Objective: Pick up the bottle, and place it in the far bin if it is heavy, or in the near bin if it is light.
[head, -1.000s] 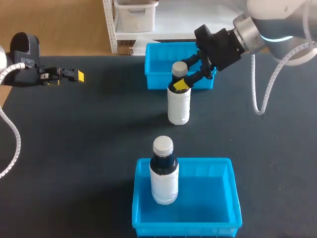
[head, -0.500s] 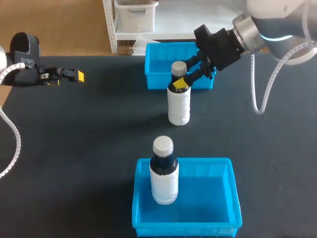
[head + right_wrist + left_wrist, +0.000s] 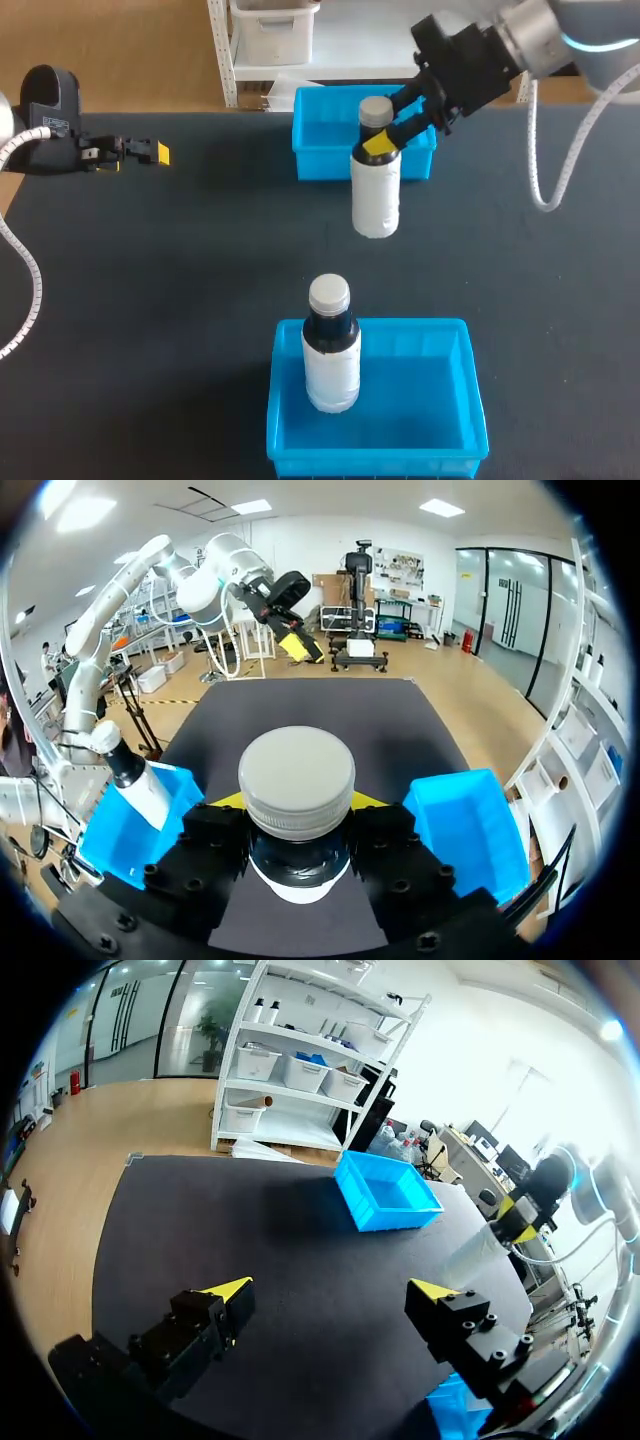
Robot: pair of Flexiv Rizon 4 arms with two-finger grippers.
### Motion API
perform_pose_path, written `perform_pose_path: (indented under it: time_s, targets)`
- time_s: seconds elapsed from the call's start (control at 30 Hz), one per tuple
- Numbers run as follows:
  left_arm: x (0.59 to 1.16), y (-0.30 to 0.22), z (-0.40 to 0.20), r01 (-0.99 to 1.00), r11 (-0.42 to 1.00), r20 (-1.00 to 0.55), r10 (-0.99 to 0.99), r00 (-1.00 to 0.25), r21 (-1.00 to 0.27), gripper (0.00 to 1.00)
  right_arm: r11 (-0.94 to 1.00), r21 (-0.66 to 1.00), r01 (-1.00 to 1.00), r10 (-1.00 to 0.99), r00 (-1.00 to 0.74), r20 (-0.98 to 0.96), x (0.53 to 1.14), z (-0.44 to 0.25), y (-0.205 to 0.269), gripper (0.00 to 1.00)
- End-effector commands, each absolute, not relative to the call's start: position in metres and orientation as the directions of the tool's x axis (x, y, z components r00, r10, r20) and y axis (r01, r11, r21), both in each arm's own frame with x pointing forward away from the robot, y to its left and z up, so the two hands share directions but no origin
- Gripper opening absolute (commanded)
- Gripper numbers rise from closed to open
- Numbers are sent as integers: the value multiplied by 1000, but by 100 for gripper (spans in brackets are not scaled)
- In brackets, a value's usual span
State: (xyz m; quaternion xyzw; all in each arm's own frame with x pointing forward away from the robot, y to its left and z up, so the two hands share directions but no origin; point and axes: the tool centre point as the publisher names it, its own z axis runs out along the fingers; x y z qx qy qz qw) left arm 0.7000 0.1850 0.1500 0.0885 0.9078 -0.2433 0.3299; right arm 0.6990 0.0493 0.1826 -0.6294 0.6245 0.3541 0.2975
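Far bottle: the dark plastic bottle with grey cap (image 3: 376, 190), at 12 o'clock, wears a white sleeve with no print that can be read.
Near bottle: the matching white-sleeved bottle (image 3: 331, 365), at 6 o'clock, likewise shows none.
Bins: the far blue plastic bin (image 3: 318, 165) and the near blue plastic bin (image 3: 375, 462) bear no legible marks.

Far bin (image 3: 318, 150) ptly behind bottle (image 3: 376, 195)

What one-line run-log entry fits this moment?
right gripper: shut on bottle neck | left gripper: open, holding nothing | second bottle: upright in near bin
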Motion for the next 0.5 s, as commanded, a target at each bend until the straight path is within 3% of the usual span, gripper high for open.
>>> perform_pose_path:
  time_s: [0.03,0.5]
  targets:
    - [700,185,150,321,866,-642,0,-767,-383,100,46,14,-999,-573,-38,-819,648,210,30,0]
    - [700,185,150,321,866,-642,0,-767,-383,100,103,22,-994,-536,-74,-841,548,247,22,0]
